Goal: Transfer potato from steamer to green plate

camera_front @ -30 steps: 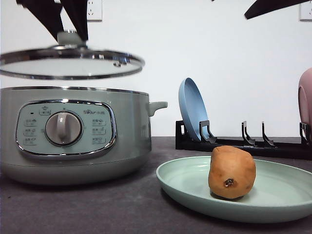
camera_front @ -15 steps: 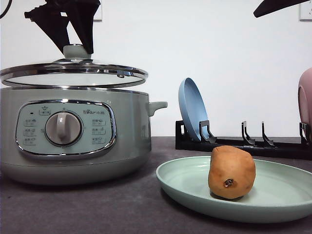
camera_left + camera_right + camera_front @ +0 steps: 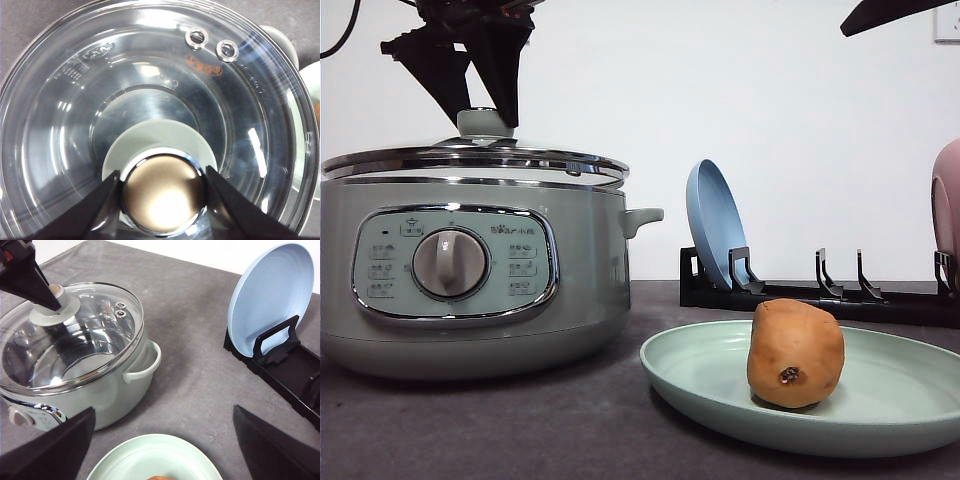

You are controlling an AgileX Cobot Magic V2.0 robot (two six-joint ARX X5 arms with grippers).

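Potato [image 3: 796, 353] is seen upright on the green plate [image 3: 880, 415], left of the plate's centre, dark spot facing the front camera. Plate is placed at the bench's [image 3: 520, 430] front right; steamer [image 3: 470, 275] is set at the front left, well apart from the plate's rim. Glass lid [image 3: 70, 335] is held just above the steamer rim, slightly tilted as far as can be told. Left gripper [image 3: 162, 187] is clamped on the lid knob [image 3: 485, 123], one finger pressed against each side of it. Right gripper [image 3: 160, 450] is held above the plate, fingers spread wide, nothing between them. Blue plate [image 3: 715, 225] is stood on edge in the black rack [image 3: 820, 295] toward the bench's back right; a pink plate [image 3: 947, 215] is cut off at the right.
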